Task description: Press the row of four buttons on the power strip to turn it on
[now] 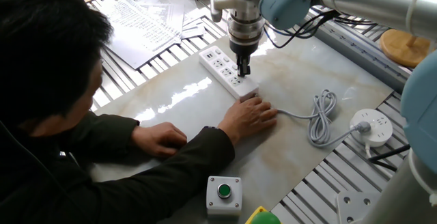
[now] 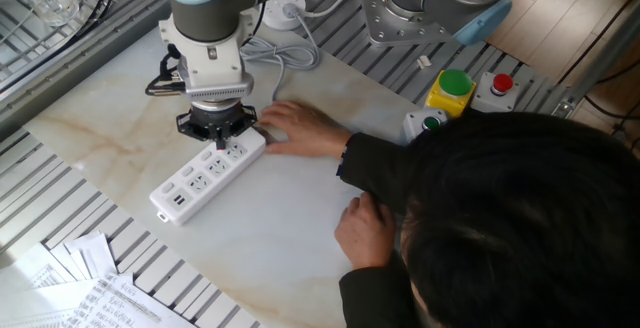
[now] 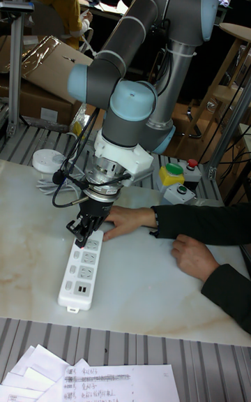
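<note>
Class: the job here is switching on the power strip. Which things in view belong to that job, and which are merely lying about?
Part of the job:
power strip
its buttons, too small to tell apart
gripper, down at the strip
hand steadying the strip's cord end

Lying about:
papers
round socket
green button box
yellow box

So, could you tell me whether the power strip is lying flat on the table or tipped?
Flat. The power strip lies outlets-up on the marble table, and a person's hand rests at its cord end.
</note>
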Tool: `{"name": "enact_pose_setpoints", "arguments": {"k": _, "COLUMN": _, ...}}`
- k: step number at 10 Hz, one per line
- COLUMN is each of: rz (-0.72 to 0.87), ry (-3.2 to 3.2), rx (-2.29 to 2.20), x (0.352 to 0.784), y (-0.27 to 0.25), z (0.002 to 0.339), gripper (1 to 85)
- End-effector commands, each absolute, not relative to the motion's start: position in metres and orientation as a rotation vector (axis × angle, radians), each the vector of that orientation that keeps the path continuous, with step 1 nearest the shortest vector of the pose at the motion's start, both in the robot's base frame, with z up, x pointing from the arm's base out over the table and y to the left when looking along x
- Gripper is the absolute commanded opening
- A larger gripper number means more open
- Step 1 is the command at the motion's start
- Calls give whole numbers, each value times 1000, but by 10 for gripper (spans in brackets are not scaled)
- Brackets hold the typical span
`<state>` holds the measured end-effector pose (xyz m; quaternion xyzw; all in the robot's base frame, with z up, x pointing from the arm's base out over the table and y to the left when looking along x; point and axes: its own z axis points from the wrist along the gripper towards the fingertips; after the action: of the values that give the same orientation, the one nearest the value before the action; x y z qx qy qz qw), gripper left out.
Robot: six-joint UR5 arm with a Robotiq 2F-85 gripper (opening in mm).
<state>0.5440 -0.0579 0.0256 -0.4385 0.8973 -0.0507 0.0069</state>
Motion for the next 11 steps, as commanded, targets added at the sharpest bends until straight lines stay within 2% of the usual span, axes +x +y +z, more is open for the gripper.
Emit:
{"name": "enact_pose_setpoints", "arguments": {"k": 1, "rz": -135, "ry": 2816, "rx": -1350, "x": 540, "y": -55, "z": 24, "gripper": 10}}
{"name": "enact_pose_setpoints", "arguments": {"k": 4, "rz": -167, "ry": 2859, "rx": -1356, "x": 535, "y": -52, "z": 59, "gripper": 10}}
{"name": "enact_pose_setpoints", "arguments": {"k": 5, "rz": -124, "ry": 2866, "rx": -1363, "x": 533, "y": -51, "z": 66, "gripper": 10}}
{"name": "enact_pose_setpoints", "arguments": {"k": 8, "rz": -152, "ry": 2841, "rx": -1374, "x": 541, "y": -57, "z": 61, "gripper": 10}}
{"name": "enact_pose_setpoints", "arguments": {"k": 11, "rz": -171, "ry": 2817, "rx": -1388, "x": 544, "y": -64, "z": 38, "gripper": 10}}
